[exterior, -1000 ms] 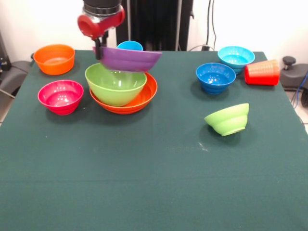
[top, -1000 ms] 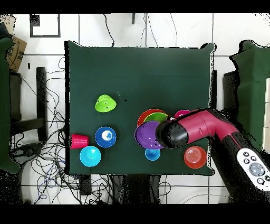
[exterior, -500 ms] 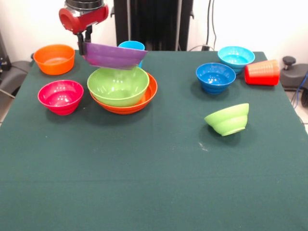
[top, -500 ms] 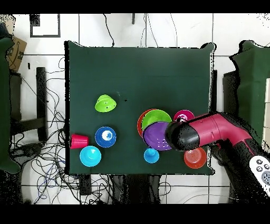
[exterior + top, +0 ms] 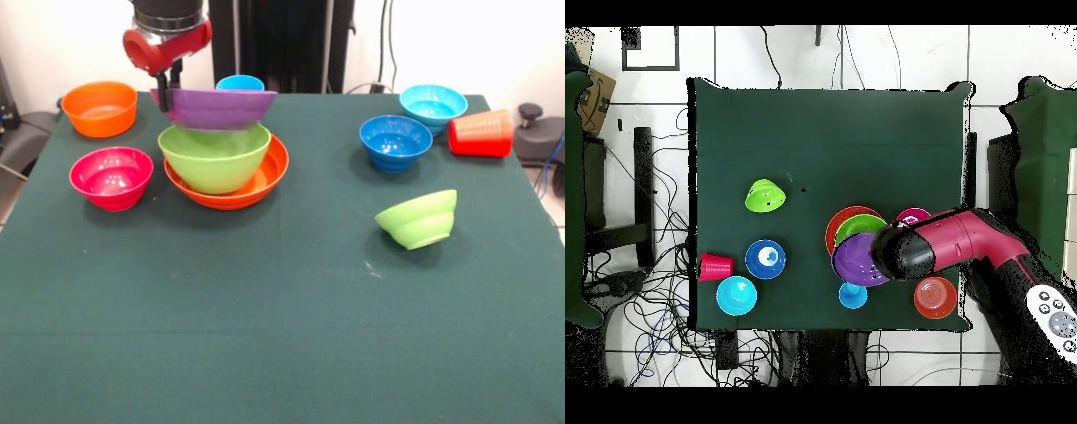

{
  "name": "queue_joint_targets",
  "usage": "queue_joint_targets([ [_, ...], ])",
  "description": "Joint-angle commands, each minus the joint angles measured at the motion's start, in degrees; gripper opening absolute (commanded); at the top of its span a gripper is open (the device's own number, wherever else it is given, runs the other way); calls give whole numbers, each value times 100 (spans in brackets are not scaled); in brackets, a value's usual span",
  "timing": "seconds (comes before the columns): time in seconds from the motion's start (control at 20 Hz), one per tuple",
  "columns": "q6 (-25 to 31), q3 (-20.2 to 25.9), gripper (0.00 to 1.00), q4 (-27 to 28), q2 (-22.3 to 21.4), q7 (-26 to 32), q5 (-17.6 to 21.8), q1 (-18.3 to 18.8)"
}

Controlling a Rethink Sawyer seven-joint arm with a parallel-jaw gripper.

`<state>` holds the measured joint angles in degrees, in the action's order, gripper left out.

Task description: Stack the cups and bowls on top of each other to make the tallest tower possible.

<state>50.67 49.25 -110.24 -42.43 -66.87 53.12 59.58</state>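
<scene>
The red and black arm [image 5: 168, 35] comes straight down at the back left of the front view, and its gripper [image 5: 165, 93] is pinched onto the left rim of the big purple bowl [image 5: 216, 108], holding it roughly level right over the large lime green bowl [image 5: 214, 156]; whether the two touch is hard to tell. That green one sits nested in the wide orange bowl [image 5: 265, 179], so that's the tower so far. Around it on the dark green table [image 5: 282, 309]: a magenta bowl [image 5: 111, 177] to the left, a small orange bowl [image 5: 100, 108] behind that, and a light blue cup [image 5: 238, 84] peeking out behind the purple bowl. Off to the right are a dark blue bowl [image 5: 395, 141], a light blue bowl [image 5: 433, 106], a red cup [image 5: 481, 133] lying on its side, and a small lime bowl [image 5: 417, 219] tipped over. Cables [image 5: 655, 300] sprawl over the tiled floor [image 5: 865, 55] beside the table.
</scene>
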Motion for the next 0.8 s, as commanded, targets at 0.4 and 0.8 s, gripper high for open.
queue_joint_targets([
  [0.4, 102, -448, 0, 438, 451, 616, 466, -511],
  [0.8, 91, -485, 0, 518, 476, 559, 501, -584],
])
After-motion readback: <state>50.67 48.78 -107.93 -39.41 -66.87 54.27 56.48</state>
